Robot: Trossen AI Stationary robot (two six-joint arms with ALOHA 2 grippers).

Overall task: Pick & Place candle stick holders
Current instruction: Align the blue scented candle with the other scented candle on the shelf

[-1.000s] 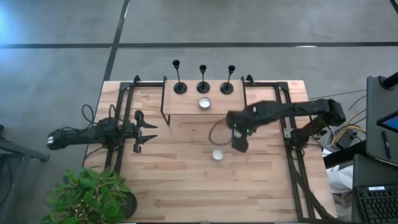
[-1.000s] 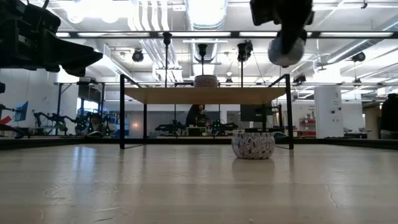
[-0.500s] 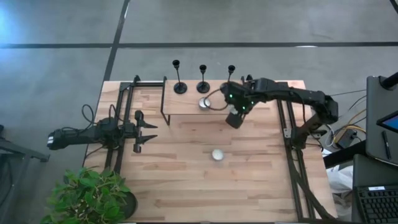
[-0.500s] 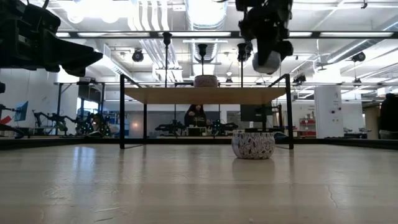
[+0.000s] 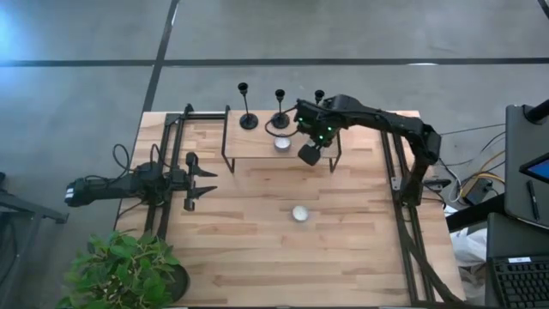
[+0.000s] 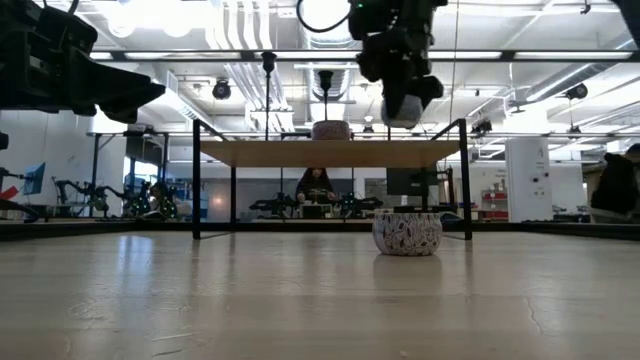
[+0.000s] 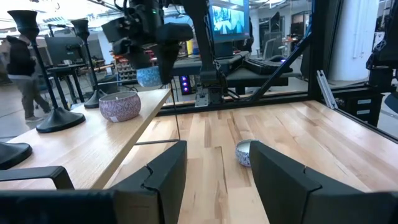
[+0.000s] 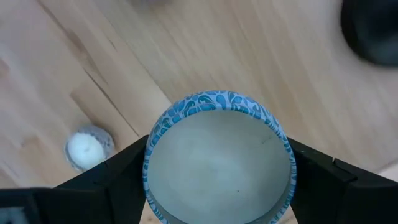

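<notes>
— Black candle stick holders (image 5: 280, 110), where do you see them?
— Three stand in a row on the raised wooden shelf (image 5: 257, 142) at your counter's (image 5: 257, 240) far edge.
— And your right end effector (image 8: 219, 180)?
— You have it pinching a blue-patterned round tin candle (image 8: 219, 165) above that shelf, near the rightmost holder. Your left end effector (image 7: 214, 168) waits spread over the counter's left side.

The table (image 5: 257, 240) is pale, smooth wooden planking; the raised shelf (image 5: 257, 142) matches. The candle stick holders (image 5: 248, 120) look matt black. The blue-patterned tin (image 8: 219, 163) appears glossy.
</notes>
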